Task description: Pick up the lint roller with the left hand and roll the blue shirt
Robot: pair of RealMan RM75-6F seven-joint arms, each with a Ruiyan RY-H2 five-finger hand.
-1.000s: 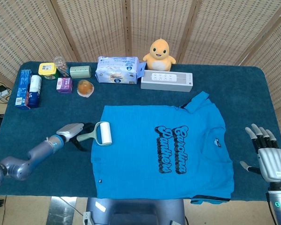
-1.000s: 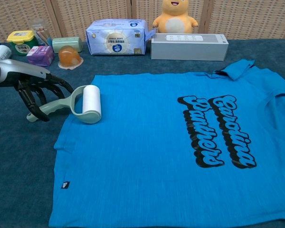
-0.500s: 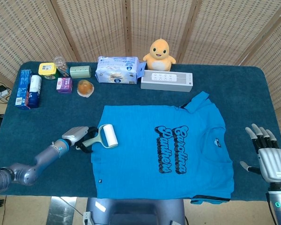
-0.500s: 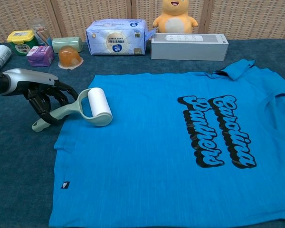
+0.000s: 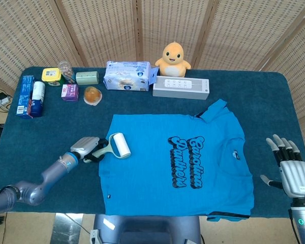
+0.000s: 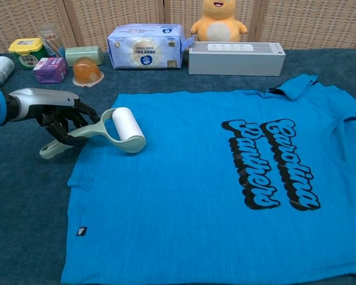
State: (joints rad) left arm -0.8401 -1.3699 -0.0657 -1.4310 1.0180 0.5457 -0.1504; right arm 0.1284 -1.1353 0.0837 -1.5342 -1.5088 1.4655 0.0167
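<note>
**A:** Where's the roller right now?

**B:** The lint roller [image 6: 110, 129] is in my left hand [image 6: 58, 116]. My fingers are wrapped around its pale green handle, and the white drum sits on the blue shirt [image 6: 213, 184], at the far-left part of it, just inside the left edge. The butt of the handle pokes out over the table [image 5: 40, 132] on the near-left side of my hand.

**A:** And your other hand?

**B:** My right hand [image 5: 290, 168] holds nothing, fingers spread, resting off the right edge of the shirt, well away from the work.

**A:** So what makes this stroke go well?

**B:** As I judge it, keeping the drum flat. If I tip my wrist, only one end of the drum touches and it skids instead of turning. I'd press down lightly and evenly, then push straight along the drum's rolling direction, toward the right, across the plain cloth on the way to the printed lettering.

**A:** Any risk?

**B:** The shirt lies loose on the table, so a sticky drum could lift or bunch the fabric, especially near that left edge. Short, slow strokes should keep it lying smooth. My grip also sits around the middle of the handle, so I'd keep it firm enough that the roller doesn't twist in my fingers.
</note>
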